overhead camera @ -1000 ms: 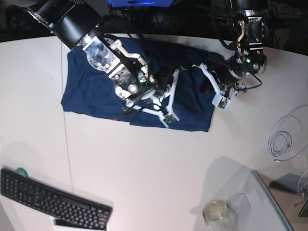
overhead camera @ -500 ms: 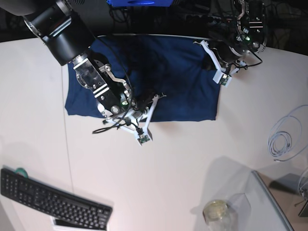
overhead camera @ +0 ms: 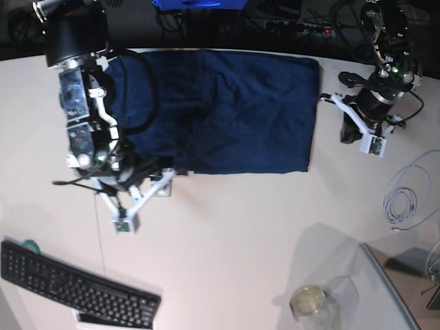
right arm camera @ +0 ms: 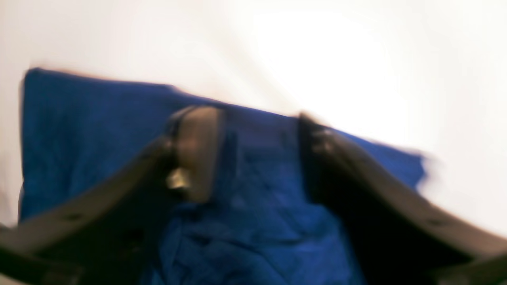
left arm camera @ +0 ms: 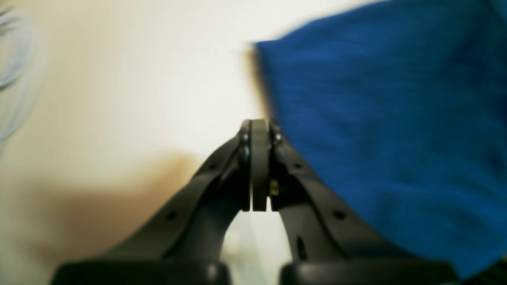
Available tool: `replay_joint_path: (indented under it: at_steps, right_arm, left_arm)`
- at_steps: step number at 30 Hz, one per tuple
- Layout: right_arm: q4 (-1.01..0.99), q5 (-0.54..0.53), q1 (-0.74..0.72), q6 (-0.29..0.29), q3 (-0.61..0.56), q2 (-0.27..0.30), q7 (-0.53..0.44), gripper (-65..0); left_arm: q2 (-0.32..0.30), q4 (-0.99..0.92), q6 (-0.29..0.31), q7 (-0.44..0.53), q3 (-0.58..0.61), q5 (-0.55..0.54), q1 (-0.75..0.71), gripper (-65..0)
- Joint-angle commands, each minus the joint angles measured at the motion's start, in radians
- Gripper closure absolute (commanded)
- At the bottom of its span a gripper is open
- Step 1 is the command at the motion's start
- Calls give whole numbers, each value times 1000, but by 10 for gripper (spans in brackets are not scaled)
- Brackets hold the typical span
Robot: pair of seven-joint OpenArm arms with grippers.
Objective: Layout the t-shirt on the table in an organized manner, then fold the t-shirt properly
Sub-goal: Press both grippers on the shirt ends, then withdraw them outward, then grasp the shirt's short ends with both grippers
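Observation:
The dark navy t-shirt (overhead camera: 220, 110) lies flat as a wide rectangle at the far side of the white table (overhead camera: 227, 240). My right gripper (overhead camera: 146, 205) hovers over the shirt's near edge, left of its middle, open and holding nothing. In the blurred right wrist view the t-shirt (right arm camera: 257, 190) shows beneath the spread fingers (right arm camera: 194, 150) of the right gripper (right arm camera: 253, 134). My left gripper (overhead camera: 364, 137) is shut and empty over bare table, just right of the shirt's right edge. In the left wrist view the left gripper (left arm camera: 255, 126) has its pads pressed together beside the t-shirt (left arm camera: 388, 126).
A black keyboard (overhead camera: 75, 289) lies at the near left corner. A coil of pale cable (overhead camera: 405, 199) sits at the right edge. A glass jar (overhead camera: 309, 301) stands by the grey glass-edged stand (overhead camera: 392, 289) at the near right.
My right gripper let go of the shirt, opened and drew back toward the near left. My left arm moved right, off the shirt. The shirt now lies spread out flatter.

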State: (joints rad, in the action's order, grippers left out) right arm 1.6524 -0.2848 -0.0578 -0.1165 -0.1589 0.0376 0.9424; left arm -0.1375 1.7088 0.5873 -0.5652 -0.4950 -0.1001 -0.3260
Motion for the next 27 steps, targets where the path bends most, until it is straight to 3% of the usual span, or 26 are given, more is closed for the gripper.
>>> replay_joint_path:
  at_steps: [1,3,6,9,13,17,21,27]
  right_arm:
    - [41,-60,-7,33,58,-8,23,-404]
    - [59,-176,16,123,207,-8,83,-386]
    - [18,-347,31,245,459,-8,180,-380]
    - [-80,-416,45,298,626,17,209,-380]
    - [-237,-454,49,400,643,92,208,-377]
    - [-324,-466,68,446,638,114,200,-377]
    - [-370,-459,92,456,634,114,145,-377]
    - [-462,-466,114,464,568,169,76,-377]
  left_arm:
    - [-9,9,32,7,-46,-7,-9,0]
    - [-11,-16,111,7,-136,-7,-15,0]
    - [-12,-68,111,7,-279,-7,-3,0]
    - [-18,-122,111,9,-379,-7,1,0]
    - [-55,-186,111,9,-440,-7,14,0]
    - [-69,-226,111,10,-463,-7,17,0]
    - [-69,-241,111,55,-456,-2,17,0]
    - [-66,-309,111,129,-454,1,18,0]
